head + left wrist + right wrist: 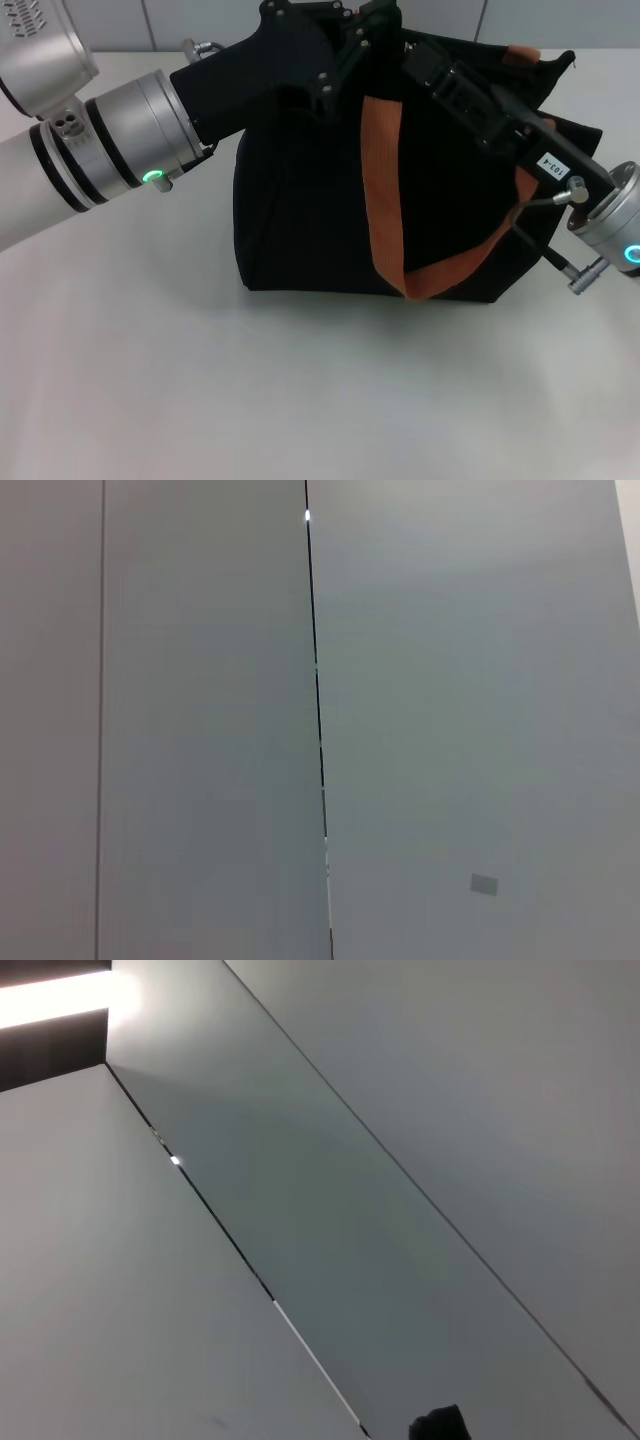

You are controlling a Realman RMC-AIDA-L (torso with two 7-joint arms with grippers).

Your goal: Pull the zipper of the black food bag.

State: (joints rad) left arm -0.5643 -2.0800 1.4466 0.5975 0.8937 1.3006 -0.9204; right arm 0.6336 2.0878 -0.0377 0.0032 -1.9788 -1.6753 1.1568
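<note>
both grippers (black) (365,45) (425,55) atop food bag (300,220)

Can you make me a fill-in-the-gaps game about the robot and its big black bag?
1. The black food bag stands on a white ____.
2. The strap looping down the bag's front is coloured ____.
3. The left gripper and the right gripper both reach over the ____ of the bag.
4. Both wrist views show pale wall panels, and none of the ____.

Missing words: table; orange; top; bag
</note>
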